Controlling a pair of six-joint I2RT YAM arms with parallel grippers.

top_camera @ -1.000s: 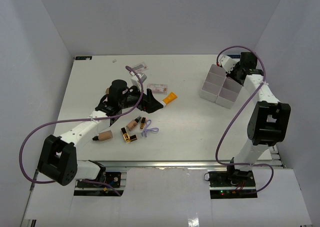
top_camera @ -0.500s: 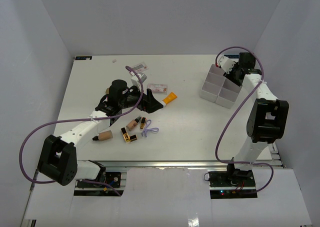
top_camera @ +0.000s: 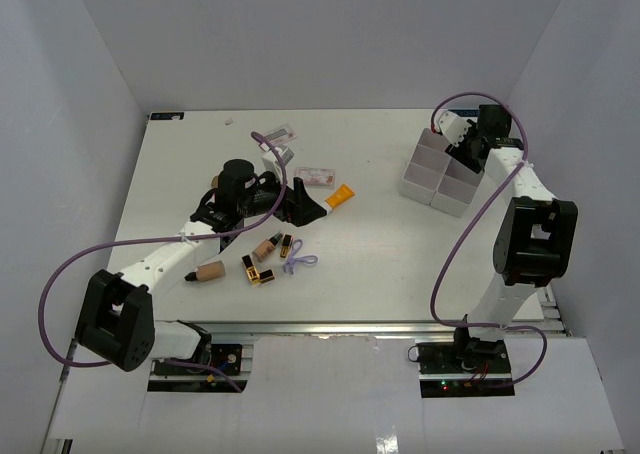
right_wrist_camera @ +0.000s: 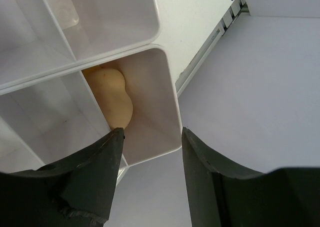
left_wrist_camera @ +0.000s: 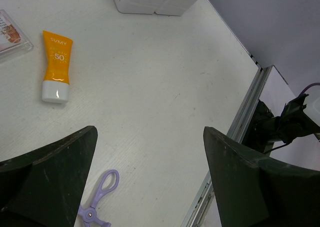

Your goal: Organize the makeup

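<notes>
While the right gripper (right_wrist_camera: 151,137) is hanging over the far end of the white compartment tray (top_camera: 440,174) on the right side of the table, its jaws are standing apart with nothing between them. A beige teardrop sponge (right_wrist_camera: 116,99) is lying in the corner compartment right below it, leaning against the divider wall. The left gripper (left_wrist_camera: 150,152) is hovering over the middle-left of the table, spread wide and not holding anything either. The rest of the makeup is sitting loose on that left half. An orange sunscreen tube (top_camera: 340,196) with a white cap is lying just right of the left gripper's fingers, and two flat clear packets (top_camera: 275,134) are lying further back. Nearer the arms, a tan foundation bottle (top_camera: 266,246) and three gold-and-black lipstick tubes (top_camera: 257,271) are clustering together, with a second tan bottle (top_camera: 208,271) lying to their left beside the arm. A little purple looped tool (left_wrist_camera: 97,197) is lying just right of the lipsticks; honestly can't tell what it is.
</notes>
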